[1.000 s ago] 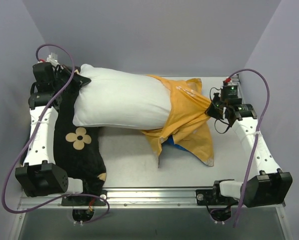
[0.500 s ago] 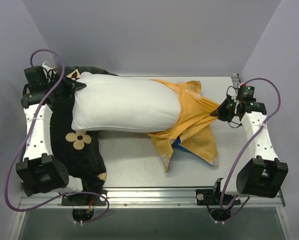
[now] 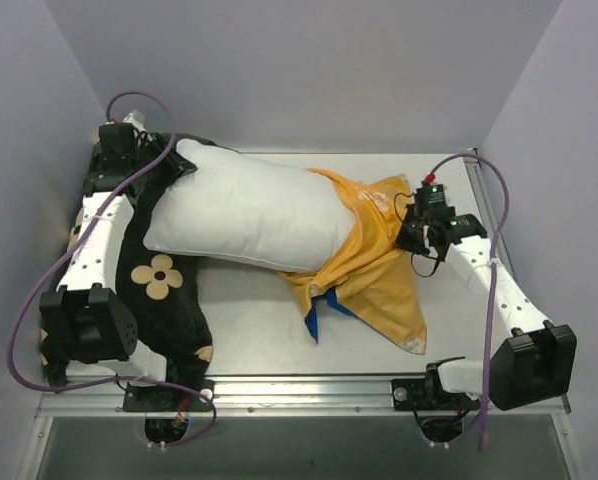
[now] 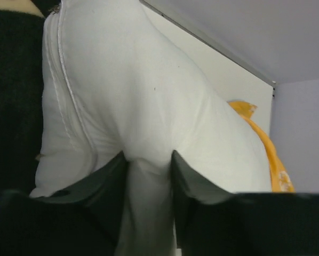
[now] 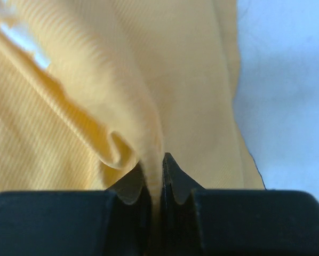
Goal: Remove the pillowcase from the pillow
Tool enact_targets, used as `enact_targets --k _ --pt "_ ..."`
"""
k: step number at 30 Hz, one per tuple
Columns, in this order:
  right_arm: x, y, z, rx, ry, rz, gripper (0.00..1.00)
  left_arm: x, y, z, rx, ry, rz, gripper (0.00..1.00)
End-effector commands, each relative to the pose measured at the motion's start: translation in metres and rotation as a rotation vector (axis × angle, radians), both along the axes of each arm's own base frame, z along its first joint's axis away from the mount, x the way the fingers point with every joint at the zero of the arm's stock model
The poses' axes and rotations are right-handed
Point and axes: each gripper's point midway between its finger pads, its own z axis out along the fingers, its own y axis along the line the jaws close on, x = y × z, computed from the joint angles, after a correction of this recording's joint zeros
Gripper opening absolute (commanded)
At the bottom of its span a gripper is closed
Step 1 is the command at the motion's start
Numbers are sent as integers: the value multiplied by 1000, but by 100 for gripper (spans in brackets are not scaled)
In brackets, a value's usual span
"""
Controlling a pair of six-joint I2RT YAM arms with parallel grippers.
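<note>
The right jaws are clenched on a fold of the orange-yellow pillowcase (image 5: 95, 80). From them it spreads over the nearest end of the white pillow (image 3: 239, 210). The left jaws stand a little apart, with the pillow's other corner between them; I cannot tell if they press it. Beside them lies a black cloth (image 3: 164, 290).

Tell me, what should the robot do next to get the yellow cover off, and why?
Probably the right gripper should pull the pillowcase to the right, away from the pillow. It is pinched shut on a yellow fold, the cover wraps only the pillow's right end, and the left gripper straddles a fold at the other end.
</note>
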Motion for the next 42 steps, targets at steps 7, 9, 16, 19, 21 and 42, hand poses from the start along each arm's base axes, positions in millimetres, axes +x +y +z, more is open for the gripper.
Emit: enact_targets --k 7,9,16,19,21,42 --pt "-41 91 -59 -123 7 197 0 -6 -52 36 268 -203 -129 97" --pt "-45 108 -77 -119 42 235 0 -20 -64 35 332 -210 -109 97" --pt "-42 121 -96 -86 60 252 0 -83 -132 0 661 -202 -90 98" --pt "-41 124 -99 -82 65 254 0 -92 -129 0 713 -201 -39 97" --pt "-40 124 -101 -81 70 256 0 -100 -135 3 723 -216 -50 97" --pt "-48 128 -122 -57 111 262 0 -110 -147 71 802 -351 -57 98"
